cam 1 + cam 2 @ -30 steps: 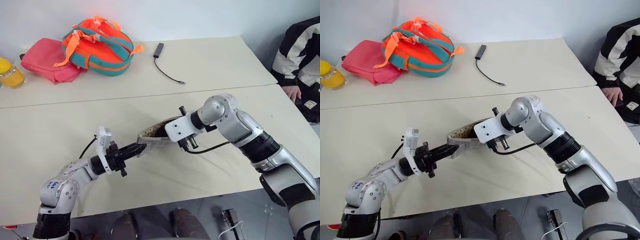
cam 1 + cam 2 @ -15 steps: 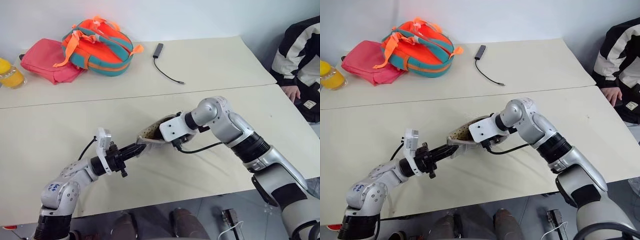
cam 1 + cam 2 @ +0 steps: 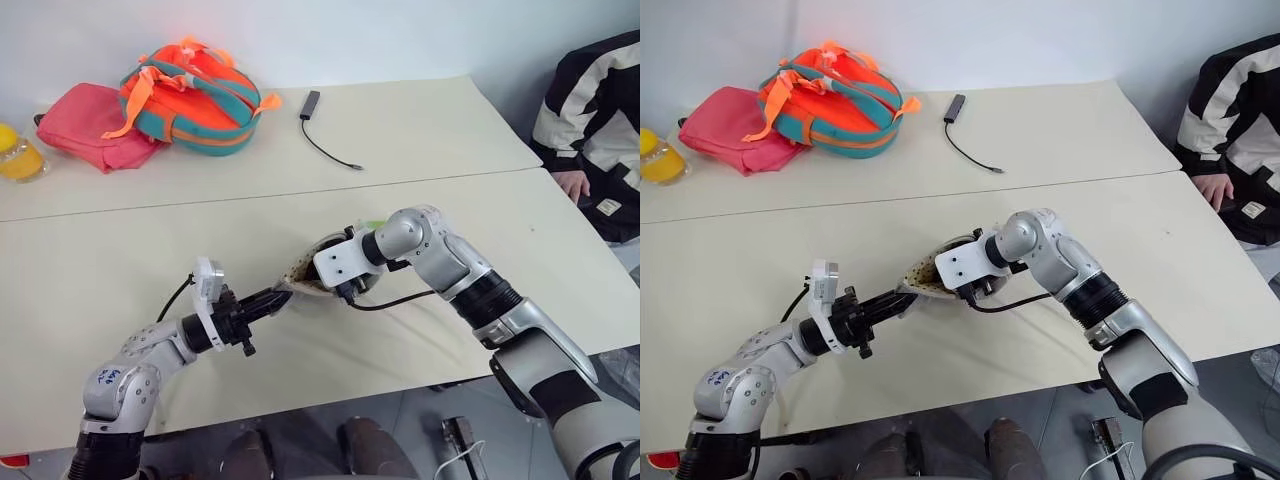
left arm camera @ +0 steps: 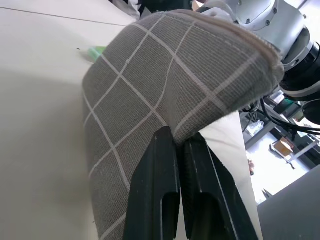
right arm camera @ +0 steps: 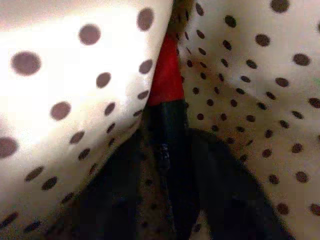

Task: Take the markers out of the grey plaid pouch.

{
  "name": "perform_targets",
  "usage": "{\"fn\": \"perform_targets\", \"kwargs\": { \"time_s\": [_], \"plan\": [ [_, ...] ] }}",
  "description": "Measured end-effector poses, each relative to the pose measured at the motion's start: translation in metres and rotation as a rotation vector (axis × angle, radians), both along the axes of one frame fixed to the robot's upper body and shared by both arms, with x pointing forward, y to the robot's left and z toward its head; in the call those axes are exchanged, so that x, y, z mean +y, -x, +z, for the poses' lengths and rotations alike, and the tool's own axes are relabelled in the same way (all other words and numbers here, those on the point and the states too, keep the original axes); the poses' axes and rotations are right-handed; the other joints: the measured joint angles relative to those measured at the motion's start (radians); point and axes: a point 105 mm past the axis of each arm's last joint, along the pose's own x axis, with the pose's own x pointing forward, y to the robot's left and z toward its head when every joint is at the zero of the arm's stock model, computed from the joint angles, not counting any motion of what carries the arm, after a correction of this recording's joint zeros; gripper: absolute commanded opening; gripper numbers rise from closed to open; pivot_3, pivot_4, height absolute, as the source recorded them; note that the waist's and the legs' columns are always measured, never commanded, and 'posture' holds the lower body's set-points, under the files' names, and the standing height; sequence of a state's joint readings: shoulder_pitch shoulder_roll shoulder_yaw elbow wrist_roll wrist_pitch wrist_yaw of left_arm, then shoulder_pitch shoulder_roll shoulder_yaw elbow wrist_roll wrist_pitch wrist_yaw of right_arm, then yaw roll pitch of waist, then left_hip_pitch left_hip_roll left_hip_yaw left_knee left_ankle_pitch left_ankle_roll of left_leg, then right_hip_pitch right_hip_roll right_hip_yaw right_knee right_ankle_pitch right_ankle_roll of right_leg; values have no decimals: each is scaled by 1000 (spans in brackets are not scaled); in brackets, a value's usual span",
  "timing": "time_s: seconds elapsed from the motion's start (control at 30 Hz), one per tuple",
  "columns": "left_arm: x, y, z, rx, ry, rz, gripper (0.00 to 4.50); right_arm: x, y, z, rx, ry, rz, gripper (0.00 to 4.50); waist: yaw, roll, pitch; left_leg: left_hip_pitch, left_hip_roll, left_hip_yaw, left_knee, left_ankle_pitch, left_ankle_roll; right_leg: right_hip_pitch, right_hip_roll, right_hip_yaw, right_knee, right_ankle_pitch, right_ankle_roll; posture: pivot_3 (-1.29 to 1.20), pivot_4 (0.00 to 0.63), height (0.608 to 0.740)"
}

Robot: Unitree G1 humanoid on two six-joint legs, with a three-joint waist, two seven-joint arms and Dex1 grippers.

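The grey plaid pouch (image 3: pixel 300 272) hangs just above the near table, its mouth held open. My left gripper (image 4: pixel 181 137) is shut on the pouch's lower edge and holds it from the left. My right gripper (image 5: pixel 167 135) reaches down into the mouth from the right. Inside, against the dotted lining (image 5: pixel 240 60), its two black fingers (image 5: pixel 225 185) close on the dark end of the red marker (image 5: pixel 165 75). A light green marker (image 4: pixel 97 51) lies on the table just beyond the pouch, partly behind my right arm (image 3: pixel 372 222).
On the far table lie an orange-teal backpack (image 3: pixel 190 95), a pink bag (image 3: pixel 85 125), a black cable with a grey adapter (image 3: pixel 325 130) and a yellow object (image 3: pixel 15 155). A person in a black-and-white jacket (image 3: pixel 590 110) sits at the right edge.
My right gripper has pushed down and left, deeper into the pouch. The left gripper has kept its hold on the pouch's edge in place. The whole picture has shifted slightly.
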State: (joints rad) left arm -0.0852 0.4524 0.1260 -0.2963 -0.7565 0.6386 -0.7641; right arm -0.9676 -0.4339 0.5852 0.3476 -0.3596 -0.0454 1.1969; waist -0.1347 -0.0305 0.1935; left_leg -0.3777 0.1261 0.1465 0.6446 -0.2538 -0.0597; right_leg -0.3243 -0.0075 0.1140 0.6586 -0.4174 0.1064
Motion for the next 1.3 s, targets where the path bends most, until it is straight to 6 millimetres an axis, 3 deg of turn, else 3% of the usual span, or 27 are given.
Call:
{"fn": "perform_targets", "kwargs": {
  "time_s": [0.27,0.57,0.73,0.87,1.0,1.3],
  "plan": [
    [4,-3,1,-47,-25,35,0,-5,4,14,3,-16,-4,537,5,0,0,3,-2,0,-8,0,0,1,-1,1,-5,0,0,0,150,740],
    [35,-25,14,-206,-143,181,0,-14,5,92,-87,-214,-4,537,21,0,1,2,-1,2,-15,-1,-1,-3,-1,1,-7,0,0,0,150,740],
    [49,-38,28,-318,-221,254,0,-6,8,130,-110,-389,21,537,22,0,1,1,-1,3,-15,-1,-2,-6,-1,1,-7,0,0,0,150,740],
    [75,-52,44,-434,-324,389,0,-1,12,140,-101,-463,48,537,21,0,1,0,-1,4,-15,-1,-2,-8,-2,2,-7,0,0,0,150,740],
    [99,-59,57,-525,-423,499,0,9,19,161,-50,-682,78,536,18,0,1,-11,1,5,-13,-1,-2,-21,-1,2,-1,0,0,0,150,740],
    [106,-61,66,-603,-450,538,0,15,25,185,66,-957,62,536,22,0,1,-16,1,5,-13,0,-3,-29,-2,1,4,0,0,0,150,740]
  ]
}}
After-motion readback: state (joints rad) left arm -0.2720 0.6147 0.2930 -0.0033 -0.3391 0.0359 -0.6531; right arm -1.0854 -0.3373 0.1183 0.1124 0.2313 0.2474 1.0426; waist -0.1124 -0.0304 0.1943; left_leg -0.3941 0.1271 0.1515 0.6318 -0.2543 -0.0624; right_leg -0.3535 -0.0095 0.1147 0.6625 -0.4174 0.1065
